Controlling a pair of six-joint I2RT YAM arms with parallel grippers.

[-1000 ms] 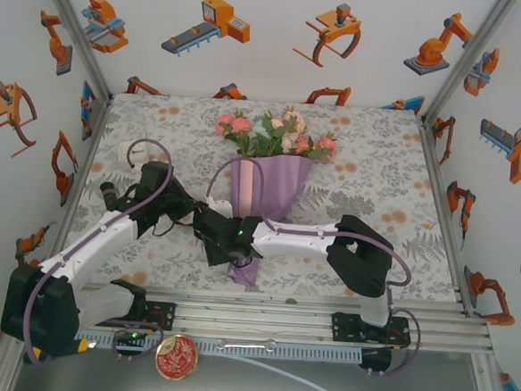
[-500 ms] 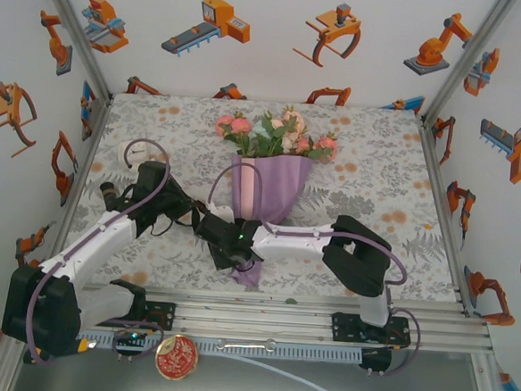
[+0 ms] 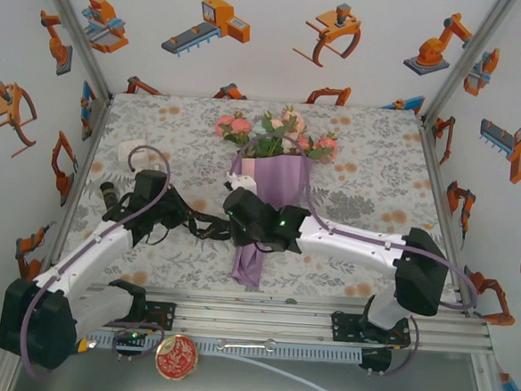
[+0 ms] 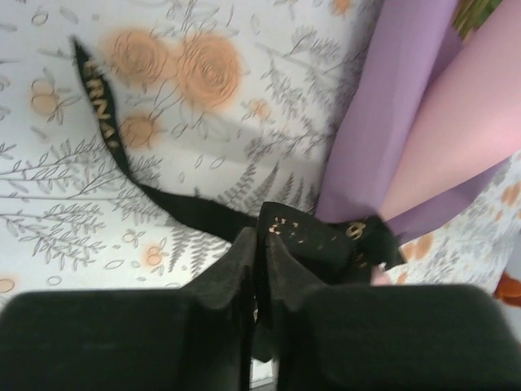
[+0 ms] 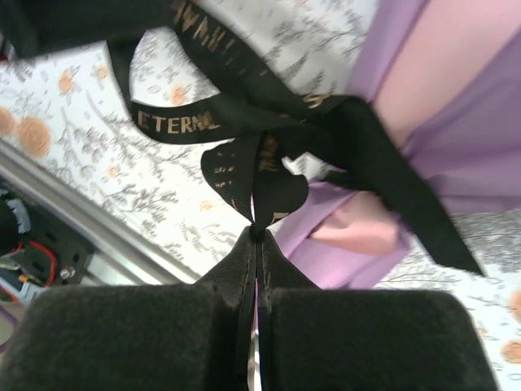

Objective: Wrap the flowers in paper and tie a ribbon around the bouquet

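The fern-print counter (image 3: 380,150) is seen with the bouquet in its lilac-purple paper cone (image 3: 275,174) laid at the middle, and pink and cream flowers (image 3: 269,133) are shown at the bouquet's wide far end. A long black ribbon with gold lettering (image 5: 244,106) is wrapped around the bouquet's narrow part, one tail left lying on the cloth beside it. A loop of ribbon is pinched in the fully closed right claw (image 5: 256,232), just beside the bouquet. The left claw (image 4: 259,236) is out to the left of the bouquet, jaws a sliver apart; whether anything is gripped cannot be told.
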